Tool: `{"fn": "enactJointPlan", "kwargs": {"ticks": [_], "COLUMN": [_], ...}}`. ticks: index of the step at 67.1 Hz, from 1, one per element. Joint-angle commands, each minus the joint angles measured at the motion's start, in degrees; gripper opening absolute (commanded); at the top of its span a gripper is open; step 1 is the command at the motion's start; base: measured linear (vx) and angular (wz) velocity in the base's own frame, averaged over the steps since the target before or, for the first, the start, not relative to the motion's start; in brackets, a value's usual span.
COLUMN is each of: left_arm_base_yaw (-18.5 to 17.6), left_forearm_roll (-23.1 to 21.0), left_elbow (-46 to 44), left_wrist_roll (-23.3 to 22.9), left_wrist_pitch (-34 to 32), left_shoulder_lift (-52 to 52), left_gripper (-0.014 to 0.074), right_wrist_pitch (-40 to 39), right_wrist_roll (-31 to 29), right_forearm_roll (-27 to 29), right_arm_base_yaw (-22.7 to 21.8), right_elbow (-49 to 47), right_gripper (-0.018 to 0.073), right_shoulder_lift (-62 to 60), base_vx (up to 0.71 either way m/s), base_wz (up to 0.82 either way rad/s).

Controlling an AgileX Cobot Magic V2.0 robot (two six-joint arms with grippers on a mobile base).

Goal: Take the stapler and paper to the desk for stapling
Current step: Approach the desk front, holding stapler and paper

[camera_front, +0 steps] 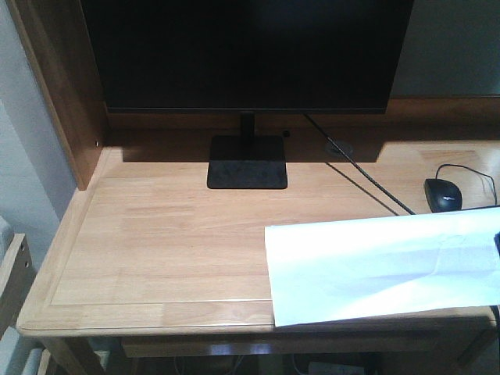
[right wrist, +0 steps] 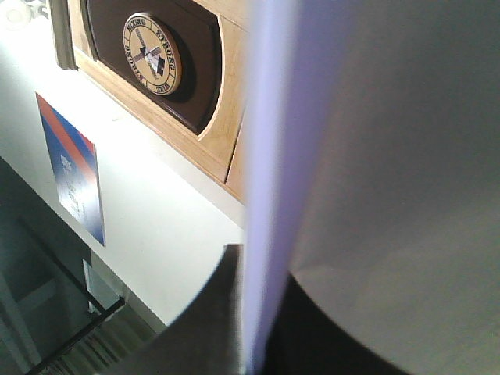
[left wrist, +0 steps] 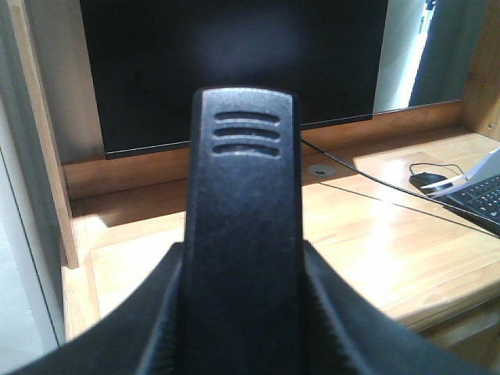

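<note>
In the left wrist view the black stapler point(left wrist: 244, 234) stands between the jaws of my left gripper point(left wrist: 244, 332). The jaws are shut on its sides, and its grooved end points toward the monitor. It hangs in front of the light-wood desk point(left wrist: 375, 250). The white paper point(camera_front: 383, 262) stretches over the desk's point(camera_front: 156, 234) front right corner and runs off the right edge of the front view. In the right wrist view the paper point(right wrist: 391, 156) is seen edge-on, pinched in my right gripper point(right wrist: 262, 312). Neither arm shows clearly in the front view.
A black monitor point(camera_front: 246, 51) on a square stand point(camera_front: 248, 162) fills the back of the desk. A black mouse point(camera_front: 445, 194) and its cable point(camera_front: 367, 183) lie at the right rear. A dark keyboard point(left wrist: 480, 199) sits far right. A brown side panel point(camera_front: 62, 86) walls the left.
</note>
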Motion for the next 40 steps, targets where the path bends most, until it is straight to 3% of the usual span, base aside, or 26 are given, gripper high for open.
{"fn": "enactJointPlan", "kwargs": {"ticks": [1,40], "left_arm_base_yaw": [-0.19,-0.19], "left_forearm_roll": [0.07,0.07], "left_elbow": [-1.49,-1.49], "left_wrist_roll": [-0.13,-0.13], "left_wrist_pitch": [-6.58,-6.58], "left_shoulder_lift": [0.95,0.95], "left_gripper": [-0.0006,-0.0006], "right_wrist_pitch": [-3.16,-3.16], "right_wrist_roll": [-0.34,-0.34], "right_forearm_roll": [0.96,0.96], "right_arm_base_yaw": [-0.01,-0.01], "right_elbow": [1.43,1.43], "right_gripper": [-0.0005,-0.0005], "right_shoulder_lift": [0.27,0.27], "base_vx": [0.00,0.00], "base_wz": [0.00,0.00]}}
